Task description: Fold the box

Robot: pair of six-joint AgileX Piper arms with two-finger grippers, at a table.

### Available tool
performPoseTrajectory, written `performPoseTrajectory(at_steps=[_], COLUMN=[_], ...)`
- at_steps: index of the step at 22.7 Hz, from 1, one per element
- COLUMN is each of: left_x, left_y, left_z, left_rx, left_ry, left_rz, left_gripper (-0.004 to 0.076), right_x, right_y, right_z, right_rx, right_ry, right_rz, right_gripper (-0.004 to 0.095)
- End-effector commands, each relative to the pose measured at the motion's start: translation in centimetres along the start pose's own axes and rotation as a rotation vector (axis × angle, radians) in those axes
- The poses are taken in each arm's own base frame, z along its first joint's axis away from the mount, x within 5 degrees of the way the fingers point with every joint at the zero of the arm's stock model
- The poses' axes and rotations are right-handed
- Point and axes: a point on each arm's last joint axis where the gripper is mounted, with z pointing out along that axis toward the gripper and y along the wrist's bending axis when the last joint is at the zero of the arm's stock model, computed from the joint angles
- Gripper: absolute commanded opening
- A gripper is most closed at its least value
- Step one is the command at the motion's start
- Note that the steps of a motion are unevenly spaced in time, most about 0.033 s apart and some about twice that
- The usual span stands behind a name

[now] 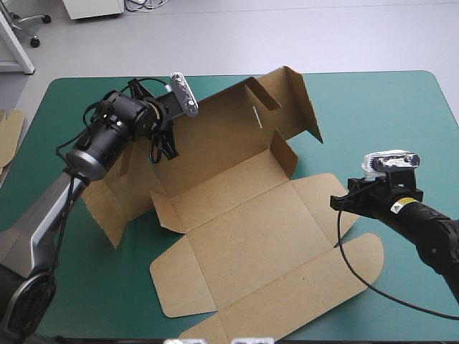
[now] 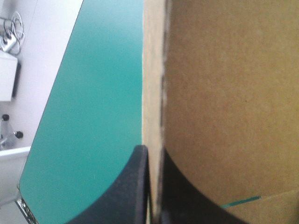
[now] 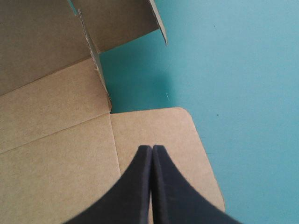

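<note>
the step in hand looks like raising the far wall. the left gripper (image 1: pixel 163 141) is clamped on the brown cardboard box (image 1: pixel 244 236), a cut and creased sheet. its black fingers (image 2: pixel 131 186) pinch the board's edge at the far-left part, where the long far panel (image 1: pixel 222 129) stands tilted up off the teal-green table cover (image 1: pixel 401 115). the rest of the sheet lies flat across the middle of the table, reaching toward the near edge. the right gripper (image 3: pixel 152 148) is pressed together into one point and holds nothing. it is poised over the rounded flap (image 3: pixel 177 135) on the sheet's right side; whether it touches the board i cannot tell. next, i judge, the raised panel needs holding upright while the right arm lifts a side flap to tuck it in. a spare piece of brown board (image 1: pixel 8 132) shows at the table's left edge.
</note>
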Motion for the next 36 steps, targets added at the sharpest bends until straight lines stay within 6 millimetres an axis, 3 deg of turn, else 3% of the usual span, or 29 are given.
performPoseTrajectory(at_steps=[1,6,10,14,17,28,32,36], left_x=[0.0,0.3,-0.6,-0.4,-0.6,-1.6,-1.0,-1.2], left_y=[-1.7,-4.2,-6.4,-7.9,-8.8,-11.7,-13.2,-13.7], left_z=[-3.0,-4.2,-5.0,-4.4,-3.9,-4.4,-3.8,-3.9], left_rx=[-0.118,-0.149,-0.073,-0.064,-0.152,-0.204,-0.228,-0.219], left_ry=[-0.108,-0.162,-0.136,-0.1,-0.104,-0.116,-0.086,-0.103], left_rz=[0.098,0.159,0.119,0.152,0.186,0.202,0.26,0.199], left_gripper=[-0.0014,-0.0014,-0.0014,-0.0014,-0.0014,-0.0014,-0.0014,-0.0014], right_x=[-1.7,-1.7,-1.6,-1.6,-1.6,-1.7,-1.9,-3.1], right_y=[0.2,0.3,0.3,0.4,0.5,0.6,1.1,2.1], right_z=[-0.9,-0.8,-0.8,-0.8,-0.8,-0.9,-2.1,-3.9], right_rx=[-0.004,-0.018,-0.022,-0.032,-0.041,-0.055,-0.088,-0.161], right_ry=[-0.112,-0.103,-0.094,-0.1,-0.102,-0.107,-0.144,-0.117], right_rz=[0.008,0.018,0.023,0.032,0.031,0.038,0.047,0.051], right_gripper=[-0.0034,-0.0034,-0.0034,-0.0034,-0.0034,-0.0034,-0.0034,-0.0034])
